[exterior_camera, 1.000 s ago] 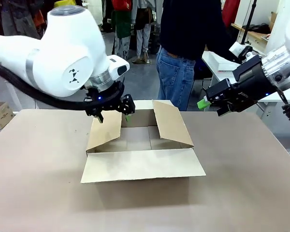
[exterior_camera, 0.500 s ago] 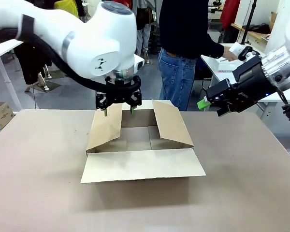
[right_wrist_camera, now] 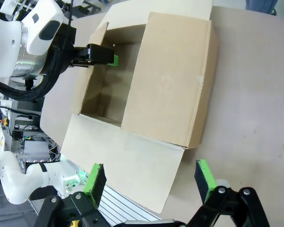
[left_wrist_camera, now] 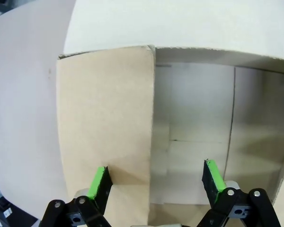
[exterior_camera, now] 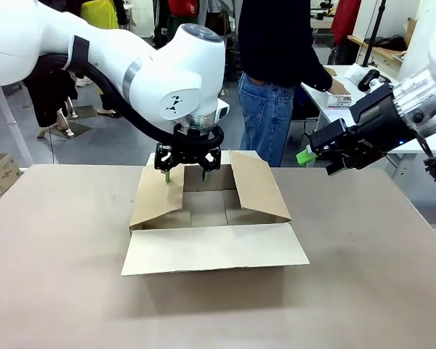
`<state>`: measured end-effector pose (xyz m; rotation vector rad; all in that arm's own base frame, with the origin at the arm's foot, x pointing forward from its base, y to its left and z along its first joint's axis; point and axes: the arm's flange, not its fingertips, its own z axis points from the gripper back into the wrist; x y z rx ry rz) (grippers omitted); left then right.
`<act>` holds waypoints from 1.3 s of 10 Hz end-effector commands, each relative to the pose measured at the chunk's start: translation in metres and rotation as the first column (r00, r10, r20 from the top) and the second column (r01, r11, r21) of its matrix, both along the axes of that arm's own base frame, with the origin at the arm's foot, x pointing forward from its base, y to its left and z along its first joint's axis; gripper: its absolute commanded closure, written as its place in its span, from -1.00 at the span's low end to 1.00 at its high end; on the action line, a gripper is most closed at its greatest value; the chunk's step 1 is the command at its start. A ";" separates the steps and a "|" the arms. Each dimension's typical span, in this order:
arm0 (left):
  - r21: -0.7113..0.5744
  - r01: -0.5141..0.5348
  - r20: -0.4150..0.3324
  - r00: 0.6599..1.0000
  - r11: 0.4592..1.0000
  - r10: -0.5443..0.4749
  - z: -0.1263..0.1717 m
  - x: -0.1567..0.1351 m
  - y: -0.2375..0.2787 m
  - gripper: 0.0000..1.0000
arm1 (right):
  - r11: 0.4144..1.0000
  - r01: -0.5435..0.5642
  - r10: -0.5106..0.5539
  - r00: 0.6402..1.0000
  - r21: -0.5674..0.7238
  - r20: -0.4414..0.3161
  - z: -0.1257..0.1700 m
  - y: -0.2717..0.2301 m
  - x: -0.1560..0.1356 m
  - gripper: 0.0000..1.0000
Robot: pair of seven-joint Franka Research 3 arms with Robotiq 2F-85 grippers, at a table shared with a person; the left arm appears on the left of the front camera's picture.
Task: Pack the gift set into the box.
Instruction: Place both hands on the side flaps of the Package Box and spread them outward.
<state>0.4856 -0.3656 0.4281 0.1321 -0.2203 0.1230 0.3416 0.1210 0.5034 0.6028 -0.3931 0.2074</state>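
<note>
**A:** In the front view, which step is in hand?

**B:** Readying the box, by the look of it. It sits mid-table with its near flap laid flat outward and both side flaps raised. The left gripper hangs fingers-down over the far end of the left flap, spread and holding nothing. The gift set is not yet inside.

**A:** And the other arm?

**B:** The right gripper hovers well off to the box's right, above the table. A person stands at the far side.

**A:** The left wrist view?

**B:** The left gripper straddles the inner edge of the left flap. One pad is in front of the flap, the other over the bare floor of the box. The next move probably calls for pinching that edge or pushing it outward.

**A:** The right wrist view?

**B:** The right gripper is wide apart and empty, looking down on the box. The right flap leans across part of the opening. It would likely get in the way of the gift set until it is folded back.
</note>
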 end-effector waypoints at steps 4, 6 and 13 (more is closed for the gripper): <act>0.120 -0.026 0.059 0.998 0.992 0.019 0.007 -0.001 0.010 -1.00 | 1.000 0.014 -0.014 1.000 0.003 -0.010 0.001 0.002 -0.002 -1.00; 0.250 0.011 0.068 0.997 0.968 -0.029 0.006 -0.006 0.014 -1.00 | 1.000 0.014 -0.014 1.000 0.003 -0.010 0.001 0.002 -0.002 -1.00; 0.267 0.021 0.078 0.996 0.963 -0.044 0.019 -0.015 0.042 -1.00 | 1.000 0.014 -0.014 1.000 0.003 -0.010 0.001 0.002 -0.002 -1.00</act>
